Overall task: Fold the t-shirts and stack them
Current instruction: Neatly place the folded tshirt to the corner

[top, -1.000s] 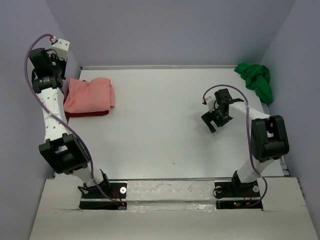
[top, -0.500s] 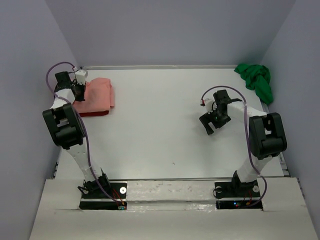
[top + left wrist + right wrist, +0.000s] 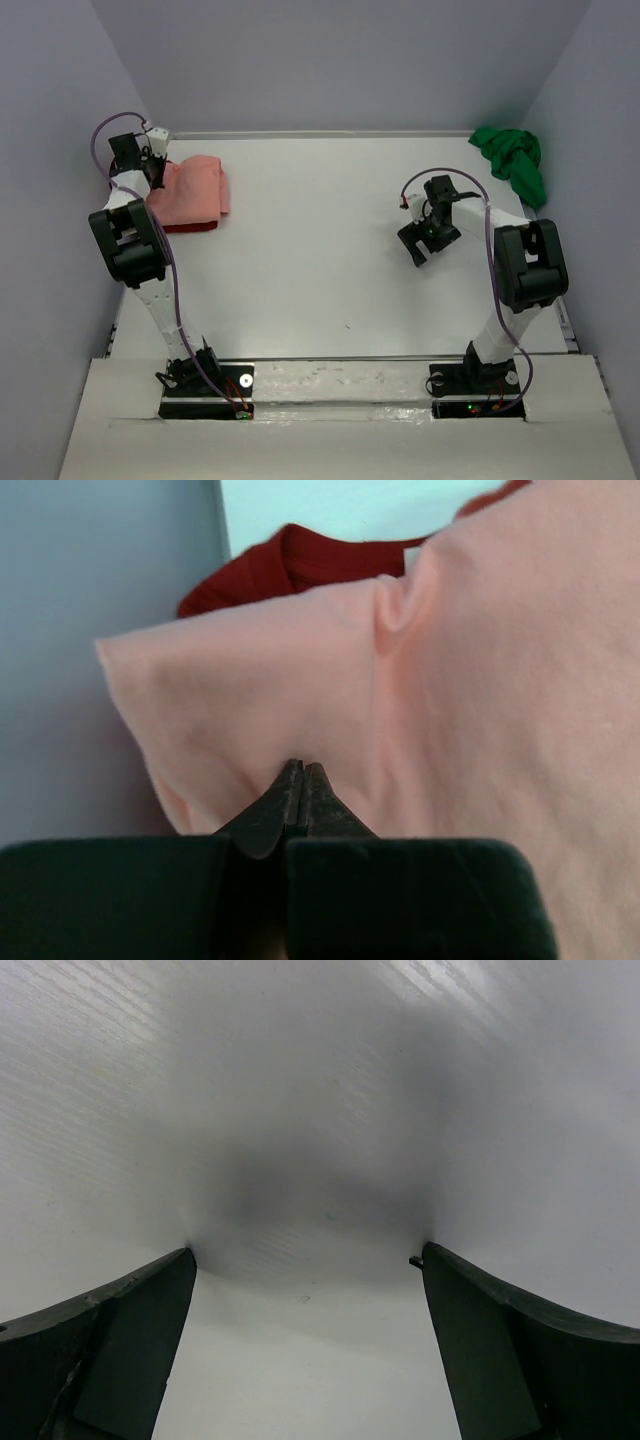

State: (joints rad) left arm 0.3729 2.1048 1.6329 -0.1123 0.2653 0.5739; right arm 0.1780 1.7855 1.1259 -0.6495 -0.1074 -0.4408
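left arm has swung down from the wall to the upper left of the frame, where the left gripper [image 3: 302, 770], fingers pressed together, noses the folded pink shirt [image 3: 195, 190] lying on the red shirt [image 3: 190, 227]. right gripper [image 3: 418, 248] hangs mid-right over the table [image 3: 320, 250], fingers spread wide, holding nothing. two shirts look folded and stacked; the green shirt [image 3: 512, 160], crumpled in the upper right corner, is left to fold.
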